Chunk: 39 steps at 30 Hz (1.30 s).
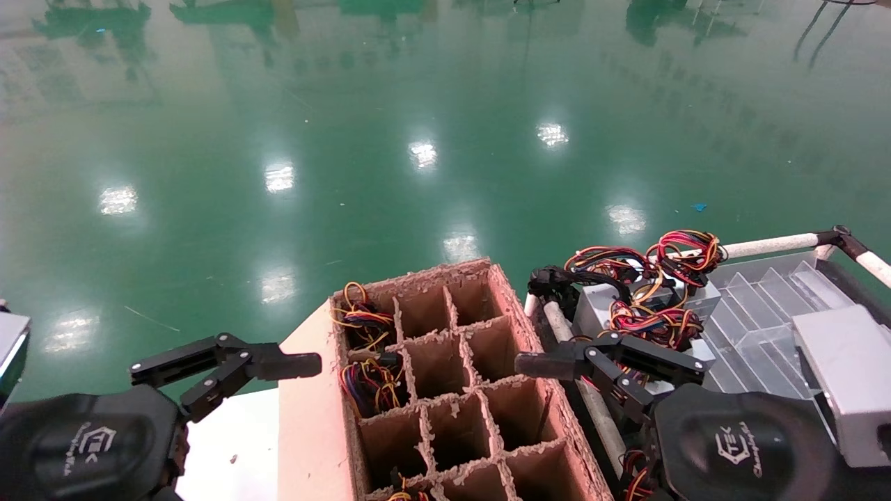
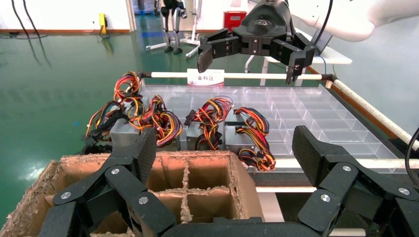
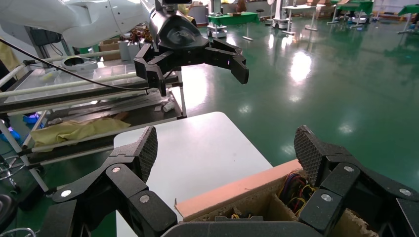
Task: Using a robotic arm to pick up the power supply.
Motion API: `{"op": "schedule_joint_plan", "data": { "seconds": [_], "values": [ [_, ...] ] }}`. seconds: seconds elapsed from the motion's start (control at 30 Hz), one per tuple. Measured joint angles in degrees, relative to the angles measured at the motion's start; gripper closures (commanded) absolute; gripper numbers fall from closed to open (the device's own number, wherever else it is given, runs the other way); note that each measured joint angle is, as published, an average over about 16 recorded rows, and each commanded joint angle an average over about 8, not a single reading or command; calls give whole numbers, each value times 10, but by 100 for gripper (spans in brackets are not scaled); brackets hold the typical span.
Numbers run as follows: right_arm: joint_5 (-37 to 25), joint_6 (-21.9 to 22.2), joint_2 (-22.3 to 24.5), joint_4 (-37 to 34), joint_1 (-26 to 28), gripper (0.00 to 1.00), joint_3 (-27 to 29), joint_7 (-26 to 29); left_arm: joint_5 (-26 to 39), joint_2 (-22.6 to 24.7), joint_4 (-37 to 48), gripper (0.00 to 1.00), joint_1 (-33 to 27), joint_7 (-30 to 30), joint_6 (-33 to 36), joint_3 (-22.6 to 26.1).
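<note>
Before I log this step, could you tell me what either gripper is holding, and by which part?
Nothing is held. The left gripper and right gripper are both open and empty; the power supply lies ungrasped in the tray.

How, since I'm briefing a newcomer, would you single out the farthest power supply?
On the robot's right, a clear tray sits beside the brown cardboard divider box. Silver boxes with coloured wires line its edge nearest that box. The power supply is the one farthest from the robot, with black cables spilling over the tray's corner.
</note>
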Motion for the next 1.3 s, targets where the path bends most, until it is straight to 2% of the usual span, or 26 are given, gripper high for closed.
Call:
{"op": "schedule_joint_plan", "data": {
  "seconds": [0.03, 0.07, 0.13, 0.3, 0.33, 0.37, 1.0, 1.3],
  "values": [
    [0, 0, 0, 0, 0, 0, 0, 0, 0, 0, 0, 3, 0, 0, 0, 0],
    [0, 0, 0, 0, 0, 0, 0, 0, 0, 0, 0, 10, 0, 0, 0, 0],
    [0, 0, 0, 0, 0, 0, 0, 0, 0, 0, 0, 30, 0, 0, 0, 0],
    [0, 0, 0, 0, 0, 0, 0, 0, 0, 0, 0, 90, 0, 0, 0, 0],
    [0, 0, 0, 0, 0, 0, 0, 0, 0, 0, 0, 97, 0, 0, 0, 0],
    [0, 0, 0, 0, 0, 0, 0, 0, 0, 0, 0, 100, 0, 0, 0, 0],
    [-2, 1, 0, -1, 0, 0, -1, 0, 0, 0, 0, 100, 0, 0, 0, 0],
    [-32, 7, -4, -8, 0, 0, -17, 7, 0, 0, 0, 100, 0, 0, 0, 0]
  ]
}}
